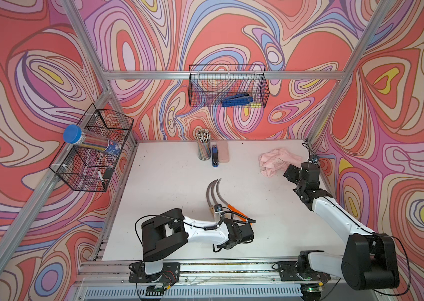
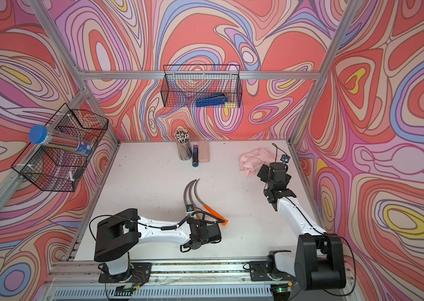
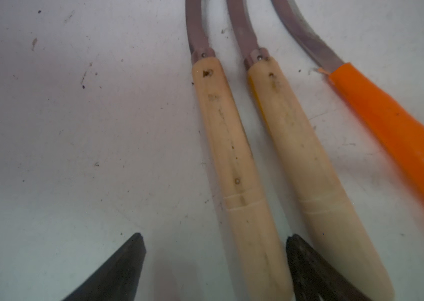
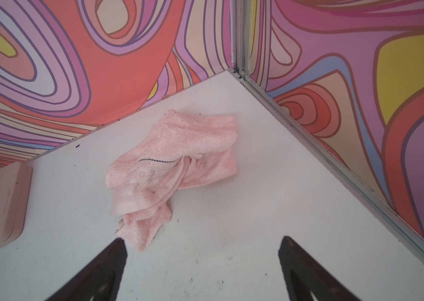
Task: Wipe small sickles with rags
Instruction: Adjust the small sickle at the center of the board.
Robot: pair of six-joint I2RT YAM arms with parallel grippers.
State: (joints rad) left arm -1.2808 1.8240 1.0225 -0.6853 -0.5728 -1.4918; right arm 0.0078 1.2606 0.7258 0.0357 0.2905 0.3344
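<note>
Two pale wooden-handled sickles [image 3: 231, 156] lie flat side by side, their curved grey blades running up-frame. The orange-handled sickle [image 3: 401, 135] splays off to their right. The fuzzy pink rag [image 1: 276, 161] sits crumpled at the upper right of the worktop [image 1: 169, 182].

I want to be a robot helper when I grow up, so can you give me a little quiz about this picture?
1. True or false: the right gripper is holding the pink rag.
2. How many sickles have pale wooden handles?
3. What does the open left gripper straddle? A) the orange handle B) a wooden handle C) nothing

Key: 1 false; 2 two; 3 B.
</note>
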